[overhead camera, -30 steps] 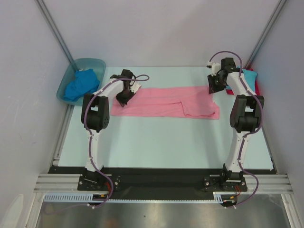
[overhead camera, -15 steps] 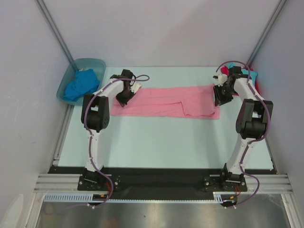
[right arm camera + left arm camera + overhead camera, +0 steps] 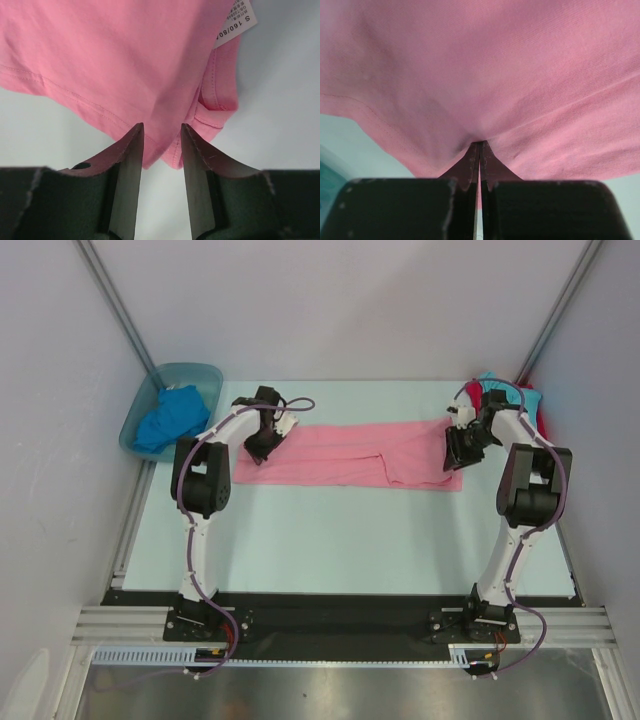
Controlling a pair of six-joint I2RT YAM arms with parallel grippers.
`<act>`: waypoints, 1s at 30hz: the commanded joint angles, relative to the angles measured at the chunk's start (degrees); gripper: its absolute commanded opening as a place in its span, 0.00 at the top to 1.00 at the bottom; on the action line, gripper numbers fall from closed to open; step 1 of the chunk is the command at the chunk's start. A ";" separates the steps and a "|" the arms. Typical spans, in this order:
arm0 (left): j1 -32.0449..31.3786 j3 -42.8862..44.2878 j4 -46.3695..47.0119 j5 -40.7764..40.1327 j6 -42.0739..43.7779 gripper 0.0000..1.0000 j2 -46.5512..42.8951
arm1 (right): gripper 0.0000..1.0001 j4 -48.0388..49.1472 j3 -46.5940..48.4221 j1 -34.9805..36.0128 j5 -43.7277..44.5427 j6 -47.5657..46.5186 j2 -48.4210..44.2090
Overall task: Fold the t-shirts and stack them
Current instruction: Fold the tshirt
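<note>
Pink shirt (image 3: 350, 453) lies in a long strip across the far half of the surface (image 3: 350, 540). Left claw (image 3: 480, 145) is clamped on its left edge, fingers together on a pinch of cloth. Right claw (image 3: 161, 126) is at the right end, fingers apart, hem corner between them, size tag (image 3: 235, 22) nearby. Blue shirt (image 3: 168, 418) is bunched in the tub (image 3: 205, 372), far left. Turquoise shirt (image 3: 528, 398) and red shirt (image 3: 541, 420) are bunched together, far right.
</note>
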 commanded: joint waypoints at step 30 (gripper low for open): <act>-0.53 2.06 1.37 1.37 1.40 1.00 0.85 | 0.60 -6.82 -1.32 -1.06 -2.66 -1.07 -4.48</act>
